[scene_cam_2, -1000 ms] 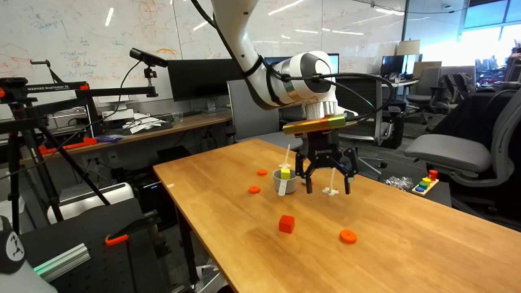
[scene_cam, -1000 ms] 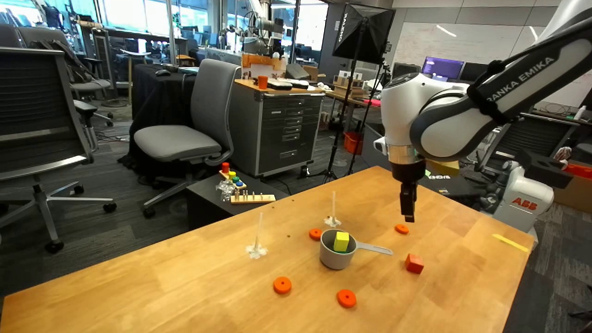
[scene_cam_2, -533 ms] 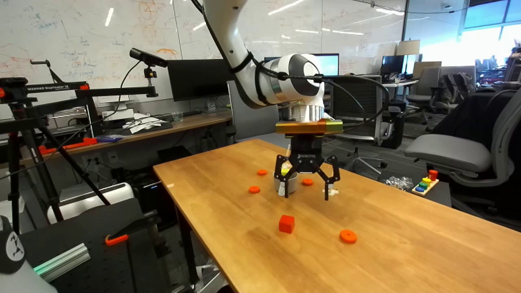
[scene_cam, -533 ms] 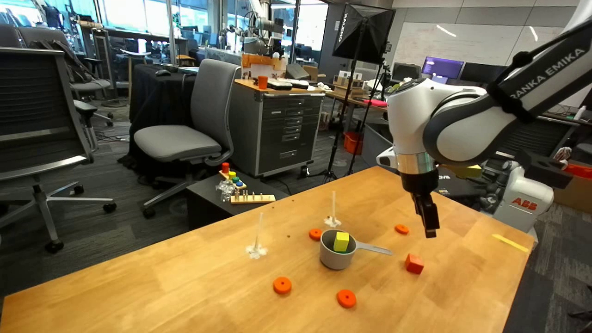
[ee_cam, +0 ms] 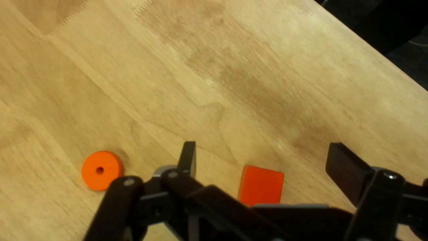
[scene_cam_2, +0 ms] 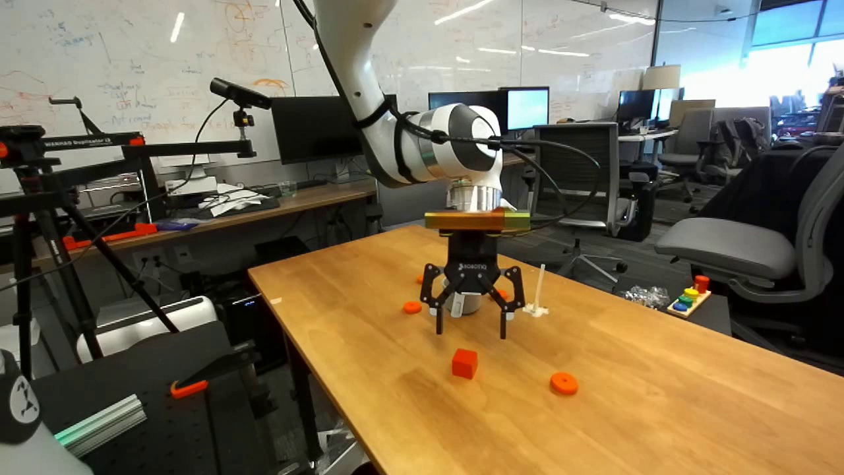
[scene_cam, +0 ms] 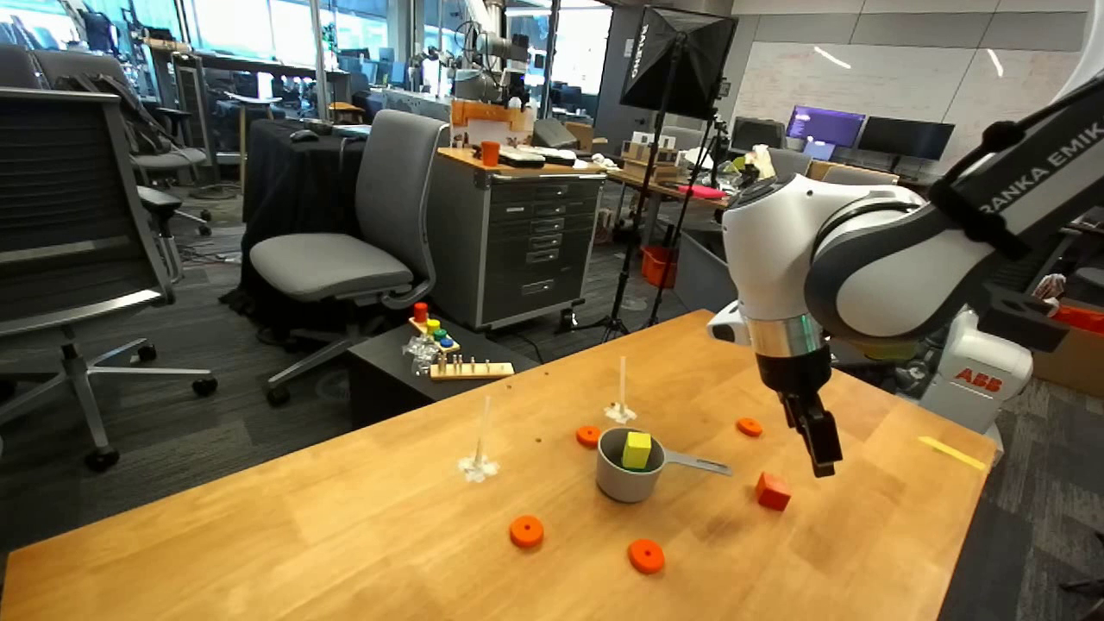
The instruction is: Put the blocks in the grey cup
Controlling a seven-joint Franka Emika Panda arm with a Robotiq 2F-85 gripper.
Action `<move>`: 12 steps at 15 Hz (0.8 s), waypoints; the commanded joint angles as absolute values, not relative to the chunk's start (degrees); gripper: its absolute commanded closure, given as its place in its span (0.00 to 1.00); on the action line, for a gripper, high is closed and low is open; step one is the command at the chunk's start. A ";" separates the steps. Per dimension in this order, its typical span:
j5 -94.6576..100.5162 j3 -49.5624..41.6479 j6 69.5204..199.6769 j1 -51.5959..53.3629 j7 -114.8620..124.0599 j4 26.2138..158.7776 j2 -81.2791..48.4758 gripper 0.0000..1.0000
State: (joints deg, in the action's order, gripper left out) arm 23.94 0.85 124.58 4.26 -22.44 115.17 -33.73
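Note:
The grey cup (scene_cam: 623, 485), with a handle, stands on the table. A yellow block (scene_cam: 636, 450) sits in it above something green. In an exterior view the cup (scene_cam_2: 471, 305) is partly hidden behind my gripper (scene_cam_2: 471, 334). The red block (scene_cam: 773, 492) lies on the table; it also shows in an exterior view (scene_cam_2: 464, 363) and in the wrist view (ee_cam: 260, 185). My gripper (ee_cam: 261, 144) is open and empty, above the table, with the red block between its fingers in the wrist view. Several orange discs (scene_cam: 646, 557) lie around the cup.
Two thin upright sticks (scene_cam: 622, 384) are taped to the table behind the cup. The table edge (ee_cam: 374, 50) shows at the wrist view's upper right. An orange disc (ee_cam: 102, 170) lies left of the fingers there. A low black stand holds peg toys (scene_cam: 471, 370).
My open gripper has moved down and away from the cup, closer to the red block. The cup and the blocks have not moved.

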 commanded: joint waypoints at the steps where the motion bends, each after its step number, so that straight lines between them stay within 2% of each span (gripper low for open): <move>1: 24.32 1.48 124.35 3.70 -22.05 115.08 -33.73 0.00; 12: 23.16 2.75 129.03 4.52 -18.82 113.54 -39.88 0.00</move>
State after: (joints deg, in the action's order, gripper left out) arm 23.85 2.09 128.10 4.30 -20.09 115.08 -37.64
